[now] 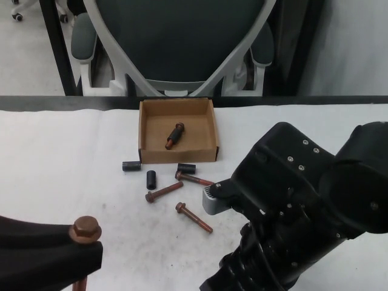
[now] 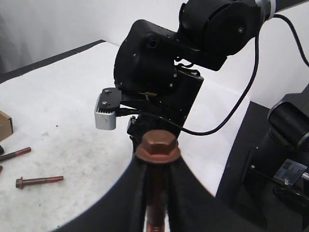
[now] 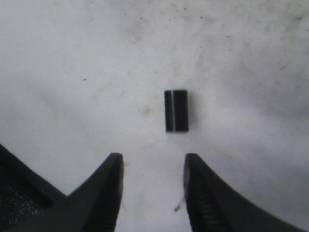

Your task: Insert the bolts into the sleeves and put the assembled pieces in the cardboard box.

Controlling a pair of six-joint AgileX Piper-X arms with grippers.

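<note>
The left tool (image 2: 157, 169) is clenched on the shank of a held bolt (image 2: 157, 146), which stands upright with its hex head above the fingers; in the high view it sits well in front of the cardboard box (image 1: 145, 130) and off to the left. The right tool (image 3: 152, 162) is released, jaws apart, over the white tabletop (image 1: 54, 157) in front of the box and to its right. A lone sleeve (image 3: 175, 110) lies on its side just beyond its fingertips, touching neither.

Inside the box lies an assembled piece (image 1: 174, 134), a bolt in its sleeve. Just in front of the box rest a left sleeve (image 1: 131, 165), a middle sleeve (image 1: 151, 179) and a right sleeve (image 1: 186, 168). Near them lie a first bolt (image 1: 194, 179) touching the right sleeve, a second bolt (image 1: 163, 193) and, farthest from the box, a third bolt (image 1: 194, 217).
</note>
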